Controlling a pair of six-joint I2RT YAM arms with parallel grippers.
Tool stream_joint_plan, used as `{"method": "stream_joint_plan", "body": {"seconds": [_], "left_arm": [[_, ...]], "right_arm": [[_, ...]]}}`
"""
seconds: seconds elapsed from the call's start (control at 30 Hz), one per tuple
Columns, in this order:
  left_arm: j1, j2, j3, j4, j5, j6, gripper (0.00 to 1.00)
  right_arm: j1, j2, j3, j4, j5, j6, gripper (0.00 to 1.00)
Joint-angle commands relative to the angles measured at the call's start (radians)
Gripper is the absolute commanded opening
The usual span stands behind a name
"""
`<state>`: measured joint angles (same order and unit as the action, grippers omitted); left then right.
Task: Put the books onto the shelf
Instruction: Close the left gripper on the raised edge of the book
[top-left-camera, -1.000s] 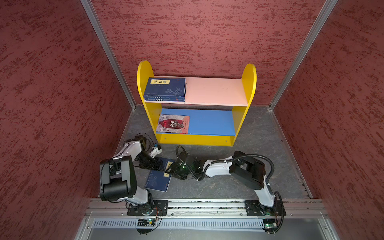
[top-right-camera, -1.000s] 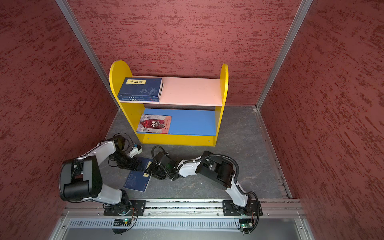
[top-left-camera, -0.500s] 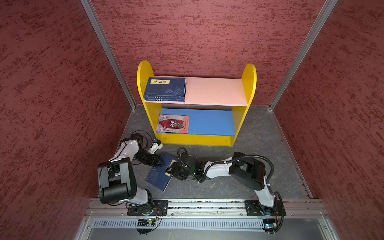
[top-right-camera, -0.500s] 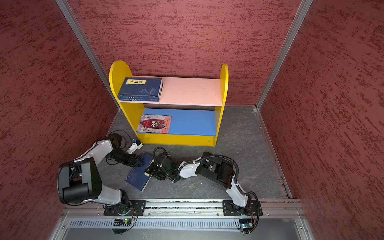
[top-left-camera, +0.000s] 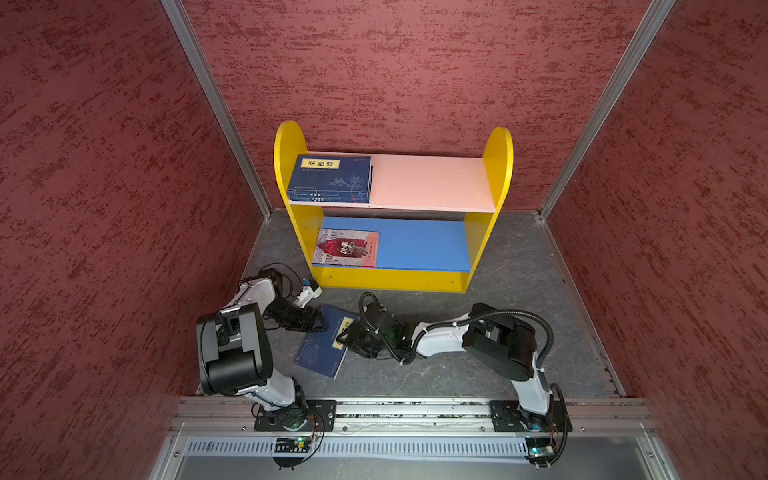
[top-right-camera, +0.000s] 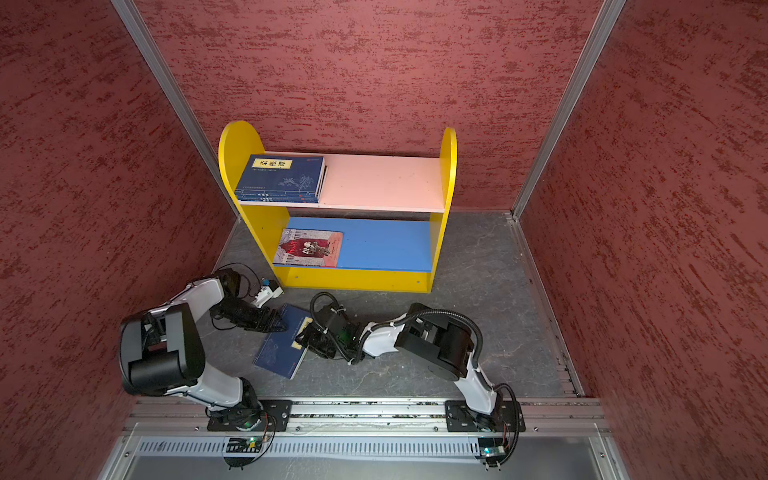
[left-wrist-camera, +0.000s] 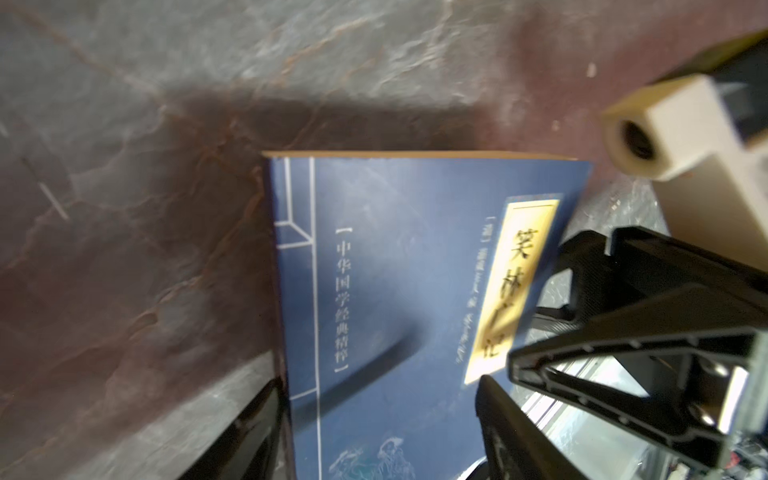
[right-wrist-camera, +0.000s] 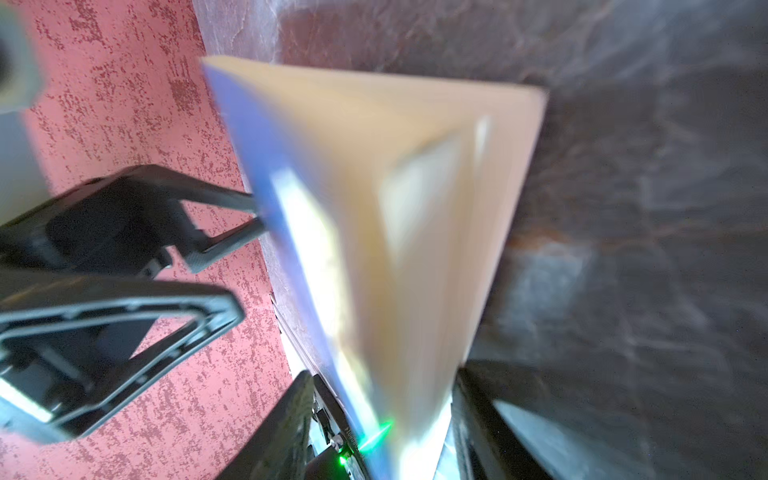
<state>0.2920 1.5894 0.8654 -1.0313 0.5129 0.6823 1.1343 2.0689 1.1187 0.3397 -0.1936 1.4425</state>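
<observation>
Right wrist: pincer (right-wrist-camera: 384, 376) tight around book (right-wrist-camera: 374, 158)

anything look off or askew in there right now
Yes: one navy book is not on the shelf. It sits on the floor in front, skewed and tipped up along one edge, clamped in the right end effector, the open left end effector over its cover.
</observation>
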Motion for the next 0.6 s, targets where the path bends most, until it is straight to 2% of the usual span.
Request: {"method": "stream_joint_plan", "body": {"seconds": [0.0, 0.17, 0.3, 0.57], "left_arm": [[0.022, 0.053, 0.027, -0.004, -0.012, -0.046, 0.81], [0.095, 0.089, 0.067, -0.027, -0.048, -0.037, 0.87], [0.104, 0.09, 0.053, -0.033, -0.083, 0.016, 0.86], [0.093, 0.101, 0.027, -0.046, -0.001, 0.097, 0.81]], "right_arm": [[-0.021, 0.021, 0.003, -0.137, 0.06, -0.02, 0.55], [-0.021, 0.018, 0.015, -0.181, 0.043, -0.03, 0.56], [-0.021, 0.026, 0.026, -0.203, 0.0, -0.04, 0.56], [-0.021, 0.051, 0.021, -0.176, -0.043, -0.018, 0.56]]}}
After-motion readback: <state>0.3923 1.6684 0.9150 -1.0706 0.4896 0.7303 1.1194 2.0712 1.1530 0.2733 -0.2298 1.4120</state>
